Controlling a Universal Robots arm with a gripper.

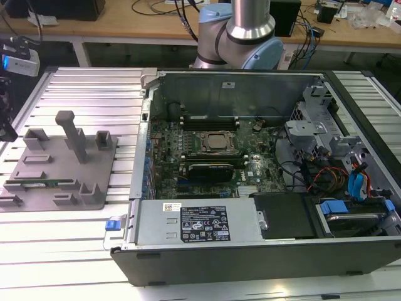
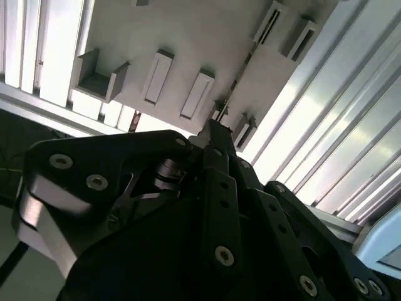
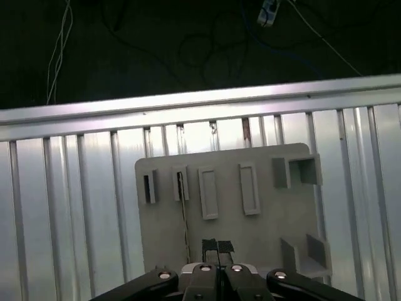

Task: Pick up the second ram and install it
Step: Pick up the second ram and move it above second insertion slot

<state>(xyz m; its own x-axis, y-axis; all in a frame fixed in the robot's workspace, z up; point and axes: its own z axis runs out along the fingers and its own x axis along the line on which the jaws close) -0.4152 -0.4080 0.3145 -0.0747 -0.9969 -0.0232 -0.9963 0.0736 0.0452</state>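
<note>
The second ram (image 1: 46,184) is a thin green stick lying in a slot at the front of the grey holder tray (image 1: 69,169), at the exterior view's left. In the first wrist view the ram (image 3: 184,216) shows edge-on as a dark line across the tray (image 3: 269,216). My gripper (image 3: 217,246) hangs above the tray, a little to one side of the stick, with its black fingers together and nothing between them. In the second wrist view the fingertips (image 2: 216,128) point toward the ram (image 2: 238,78) on the tray (image 2: 207,37).
An open computer case (image 1: 263,251) stands at the exterior view's right, with the motherboard (image 1: 207,150) and its black slots inside. The tray has a tall upright post (image 1: 74,135). The ribbed metal table (image 3: 62,207) ends just beyond the tray at an edge (image 3: 188,110).
</note>
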